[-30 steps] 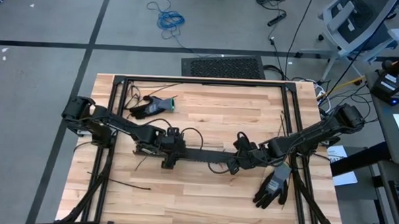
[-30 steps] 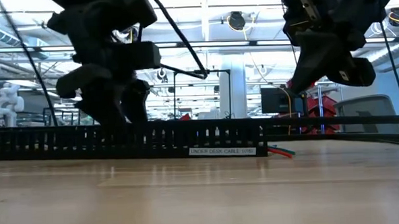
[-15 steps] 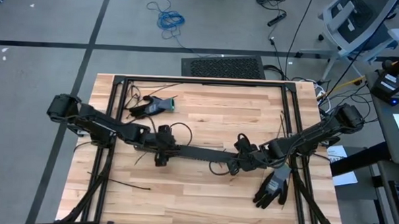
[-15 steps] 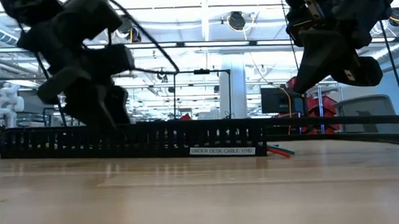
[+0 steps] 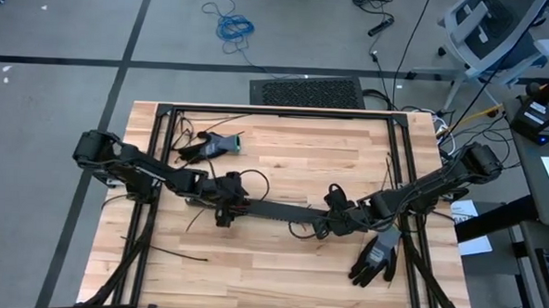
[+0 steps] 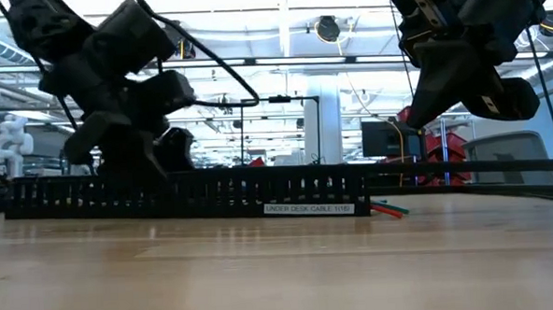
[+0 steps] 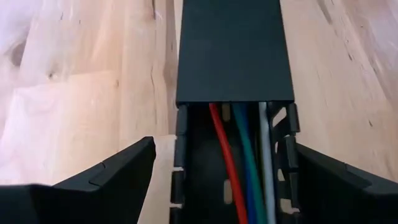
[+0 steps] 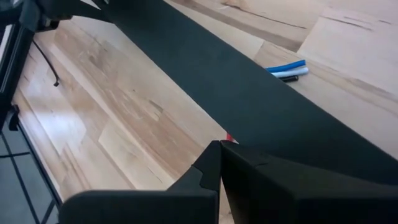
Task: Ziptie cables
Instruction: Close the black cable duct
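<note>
Red, green, blue and white cables (image 7: pixel 239 168) lying lengthwise inside a long black slotted plastic cable duct (image 5: pixel 272 211) mid-table, label reading "UNDER DESK CABLE". Left gripper (image 7: pixel 217 186) spread wide astride the duct's open end, gripping nothing. Right gripper (image 8: pixel 219 163) clamped shut at the duct's other end.

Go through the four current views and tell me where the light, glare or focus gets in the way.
High view: even light, sharp, soft shadows. Low view: bright ceiling lights leave both arms and the black cable duct as dark silhouettes; near table wood is soft. Left wrist view: cables clear in the duct, left pincer blurred. Right wrist view: glare on the wood, right pincer out of focus.
</note>
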### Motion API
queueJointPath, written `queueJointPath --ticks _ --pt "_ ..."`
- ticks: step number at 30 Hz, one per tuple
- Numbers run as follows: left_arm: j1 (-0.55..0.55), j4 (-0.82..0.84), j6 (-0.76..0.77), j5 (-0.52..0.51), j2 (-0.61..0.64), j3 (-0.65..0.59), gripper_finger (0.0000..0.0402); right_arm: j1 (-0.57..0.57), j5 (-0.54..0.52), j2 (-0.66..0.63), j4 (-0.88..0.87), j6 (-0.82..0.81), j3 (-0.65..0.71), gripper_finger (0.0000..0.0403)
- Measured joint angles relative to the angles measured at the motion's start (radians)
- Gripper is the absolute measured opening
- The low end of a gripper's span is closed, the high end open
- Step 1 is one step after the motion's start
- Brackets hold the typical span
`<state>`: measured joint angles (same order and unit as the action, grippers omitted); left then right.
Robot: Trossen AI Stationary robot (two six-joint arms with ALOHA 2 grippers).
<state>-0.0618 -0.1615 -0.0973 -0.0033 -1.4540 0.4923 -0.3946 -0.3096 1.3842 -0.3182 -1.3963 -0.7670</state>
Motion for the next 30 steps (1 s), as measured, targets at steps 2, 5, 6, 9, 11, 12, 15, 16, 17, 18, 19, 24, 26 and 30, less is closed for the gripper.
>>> queueJointPath --ticks 2,5,6,9,11,12,15,16,17,18,19,24,26,30 --pt "0.012 -0.02 -0.02 0.012 -0.007 0.0 0.0331 0.0 0.0 0.0 0.0 -0.007 0.0 0.0" --pt "0.03 -0.052 -0.024 0.036 -0.012 0.0 0.0331 0.0 -0.001 0.0 0.0 -0.007 0.0 0.0" --pt "0.035 -0.056 -0.025 0.044 -0.012 0.0 0.0331 0.0 0.0 0.0 0.001 -0.007 0.0 0.0" --pt "0.048 -0.054 -0.056 0.054 -0.012 0.0 0.0331 0.0 0.0 0.0 0.001 -0.015 0.0 0.0" --pt "0.057 -0.056 -0.067 0.06 -0.012 0.0 0.0331 0.0 -0.001 0.0 0.003 -0.024 0.0 0.0" --pt "0.061 -0.055 -0.068 0.062 -0.012 0.0 0.0331 0.0 -0.001 0.0 0.002 -0.027 0.0 0.0" --pt "0.069 -0.057 -0.068 0.074 -0.012 0.0 0.0331 0.0 -0.001 0.0 0.004 -0.032 0.0 0.0" --pt "0.07 -0.057 -0.069 0.074 -0.012 0.0 0.0331 0.0 -0.001 0.0 0.003 -0.032 0.0 0.0" --pt "0.07 -0.059 -0.071 0.074 -0.012 0.0 0.033 0.0 -0.001 0.0 0.003 -0.032 0.0 0.0" --pt "0.07 -0.062 -0.075 0.075 -0.012 0.0 0.0327 0.0 -0.001 0.0 0.004 -0.032 0.0 0.0" --pt "0.071 -0.063 -0.075 0.076 -0.012 0.001 0.0323 0.0 -0.001 0.0 0.004 -0.032 0.0 0.0" --pt "0.07 -0.063 -0.076 0.078 -0.013 0.001 0.0286 0.0 -0.001 0.0 0.007 -0.032 0.0 0.0" --pt "0.07 -0.065 -0.076 0.078 -0.013 0.001 0.0272 0.0 -0.001 0.0 0.007 -0.032 0.0 0.0" --pt "0.07 -0.066 -0.076 0.079 -0.013 0.001 0.0254 0.0 -0.001 0.0 0.006 -0.032 0.0 0.0"
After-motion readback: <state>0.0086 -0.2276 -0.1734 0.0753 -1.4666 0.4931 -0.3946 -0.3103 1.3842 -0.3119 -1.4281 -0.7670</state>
